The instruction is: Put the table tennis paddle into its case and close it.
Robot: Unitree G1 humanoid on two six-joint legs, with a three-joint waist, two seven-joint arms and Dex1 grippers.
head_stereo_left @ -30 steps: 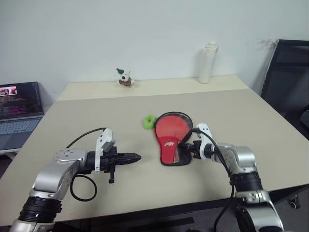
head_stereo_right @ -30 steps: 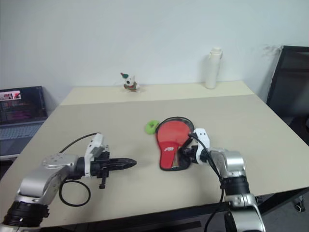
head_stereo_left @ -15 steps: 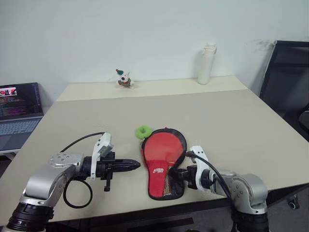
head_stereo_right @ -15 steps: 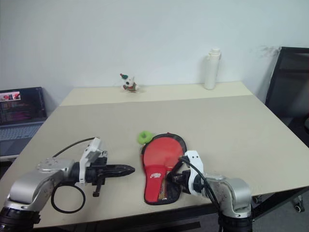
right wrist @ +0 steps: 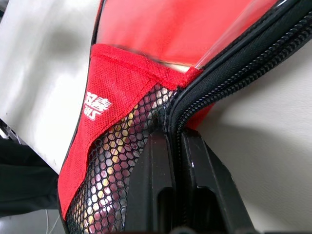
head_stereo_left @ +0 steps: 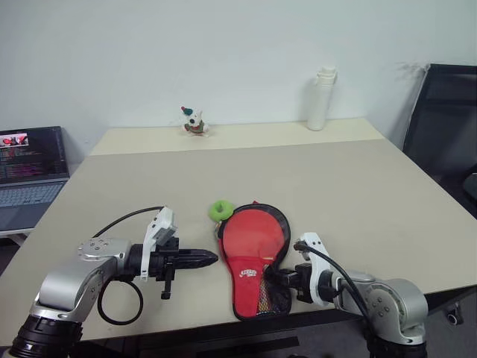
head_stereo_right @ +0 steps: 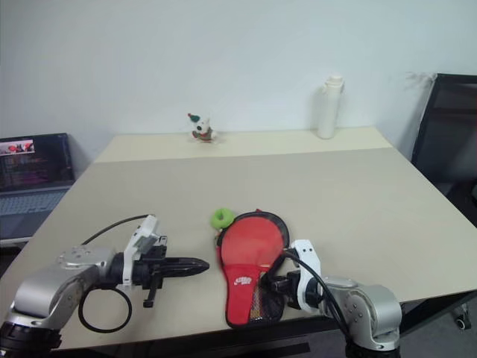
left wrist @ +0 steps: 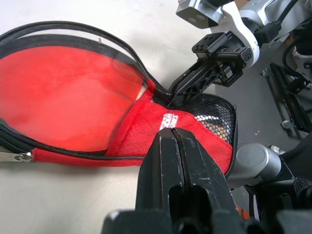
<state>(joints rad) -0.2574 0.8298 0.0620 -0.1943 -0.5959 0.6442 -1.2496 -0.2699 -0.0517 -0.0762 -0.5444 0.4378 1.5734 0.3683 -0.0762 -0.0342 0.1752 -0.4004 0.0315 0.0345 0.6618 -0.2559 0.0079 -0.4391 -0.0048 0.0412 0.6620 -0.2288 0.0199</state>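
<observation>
The right claw (head_stereo_left: 287,277) pinches the black zipper edge of the soft red fabric case (head_stereo_left: 253,250) with mesh pocket, flat on the matte beige surface (head_stereo_left: 358,194). The clenched, empty left claw (head_stereo_left: 209,259) points at it; beyond sits a green ring (head_stereo_left: 220,210).

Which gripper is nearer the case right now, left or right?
Right. The right gripper is shut on the case at its zipper edge near the handle end; the left gripper, shut, hovers beside the case, apart from it.
</observation>
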